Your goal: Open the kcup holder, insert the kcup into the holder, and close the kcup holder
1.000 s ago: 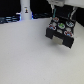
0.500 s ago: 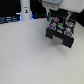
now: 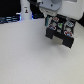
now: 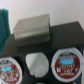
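Note:
The kcup holder [image 3: 60, 31] is a black boxy unit at the back of the white table, towards the exterior view's right, with pod lids showing on its front. The arm's white and grey end [image 3: 49, 7] hangs just above and behind it. One teal finger can be made out. The wrist view looks down on the holder's grey metal top [image 4: 32, 31] and its black tray [image 4: 62, 35]. Two reddish-lidded pods [image 4: 66, 65] [image 4: 9, 69] sit in the tray, with a white round shape [image 4: 36, 64] between them. I can pick out kcups in both views.
A tall white bottle-shaped post [image 3: 25, 10] stands at the back, on the exterior view's left. Dark equipment [image 3: 7, 19] lines the table's far edge there. The teal finger [image 4: 4, 21] shows at the wrist picture's border. The white tabletop [image 3: 30, 55] stretches in front of the holder.
The arm's end has drifted slightly towards the exterior view's left above the holder. The holder itself has not moved.

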### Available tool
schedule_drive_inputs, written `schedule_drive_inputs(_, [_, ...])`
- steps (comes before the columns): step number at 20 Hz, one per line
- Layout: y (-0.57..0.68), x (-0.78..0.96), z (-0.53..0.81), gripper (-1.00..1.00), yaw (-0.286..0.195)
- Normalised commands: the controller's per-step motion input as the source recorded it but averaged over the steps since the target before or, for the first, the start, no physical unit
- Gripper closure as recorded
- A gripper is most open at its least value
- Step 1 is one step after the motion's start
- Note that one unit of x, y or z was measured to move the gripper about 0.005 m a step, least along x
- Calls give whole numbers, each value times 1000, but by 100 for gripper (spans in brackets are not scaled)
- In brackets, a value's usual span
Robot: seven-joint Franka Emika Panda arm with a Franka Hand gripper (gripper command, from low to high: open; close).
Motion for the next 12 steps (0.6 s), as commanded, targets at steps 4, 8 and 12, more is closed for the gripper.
schedule_drive_inputs(4, [77,759,-61,-100,72])
schedule_drive_inputs(8, [217,421,-207,-100,136])
schedule_drive_inputs(12, [197,306,-140,-100,219])
